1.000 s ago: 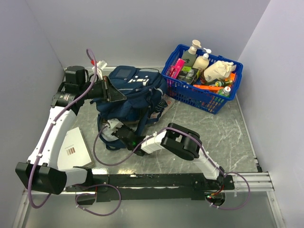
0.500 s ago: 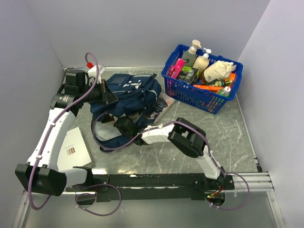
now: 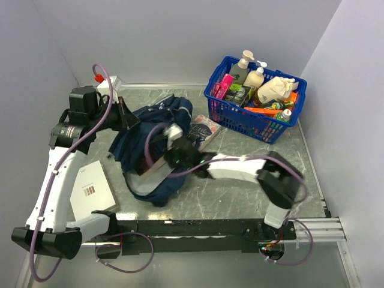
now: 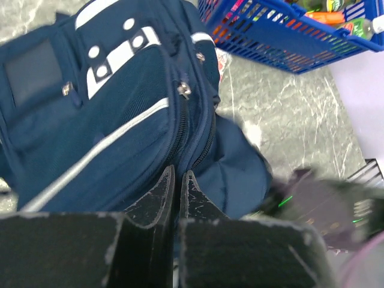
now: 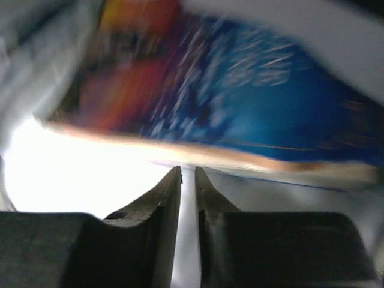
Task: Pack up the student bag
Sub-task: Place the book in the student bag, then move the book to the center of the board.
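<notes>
The student bag, navy with grey trim, lies slumped at mid-table. Its top is pulled up towards my left gripper. In the left wrist view that gripper is shut on a fold of the bag beside the zips. My right gripper hovers over the bag's right side, blurred by motion. In the right wrist view it shows a narrow gap with nothing between the fingers, and a smeared blue and orange shape fills the view ahead.
A blue plastic basket of bottles and packets stands at the back right, also seen as the basket in the left wrist view. A book lies between it and the bag. A white book lies front left.
My left gripper has drawn back to the left with the bag's top. The right arm swung from the bag's front to its right side, and its jaws parted slightly.
</notes>
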### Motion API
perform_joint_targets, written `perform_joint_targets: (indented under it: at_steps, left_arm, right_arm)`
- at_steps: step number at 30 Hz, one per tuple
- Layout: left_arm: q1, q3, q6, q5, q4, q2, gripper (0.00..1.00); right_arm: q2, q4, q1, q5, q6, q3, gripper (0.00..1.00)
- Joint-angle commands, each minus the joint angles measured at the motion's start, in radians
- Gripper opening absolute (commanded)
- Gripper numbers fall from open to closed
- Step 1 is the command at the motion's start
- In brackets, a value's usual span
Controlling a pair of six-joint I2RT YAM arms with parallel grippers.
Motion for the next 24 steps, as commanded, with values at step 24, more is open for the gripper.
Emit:
perform_joint_targets:
  at_steps: [24]
  left_arm:
    - [-0.012, -0.051, 0.102, -0.044, 0.222, 0.124, 0.01]
  right_arm:
    - [-0.163, -0.317, -0.484, -0.011, 0.468, -0.047, 0.65]
